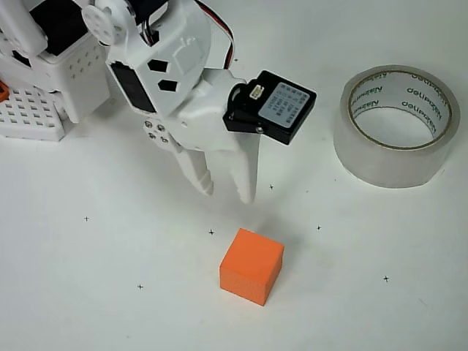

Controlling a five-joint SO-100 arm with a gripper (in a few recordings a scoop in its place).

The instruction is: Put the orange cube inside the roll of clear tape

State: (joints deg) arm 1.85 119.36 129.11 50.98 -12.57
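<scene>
The hand [228,194], slightly parted and empty, hovers near the orange cube [251,265].

**Readable text**

Green lettering runs round the white core of the tape roll [398,124], at far right; it looks like "Nastro adhesive", partly upside down. The grey label on the black module [281,106] carries print too small to read.

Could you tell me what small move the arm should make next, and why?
Probably ease the end effector forward and down over the cube. In the overhead view its fingers are slightly apart with nothing between them, their tips short of the cube, which sits untouched on the table, well apart from the tape.
</scene>
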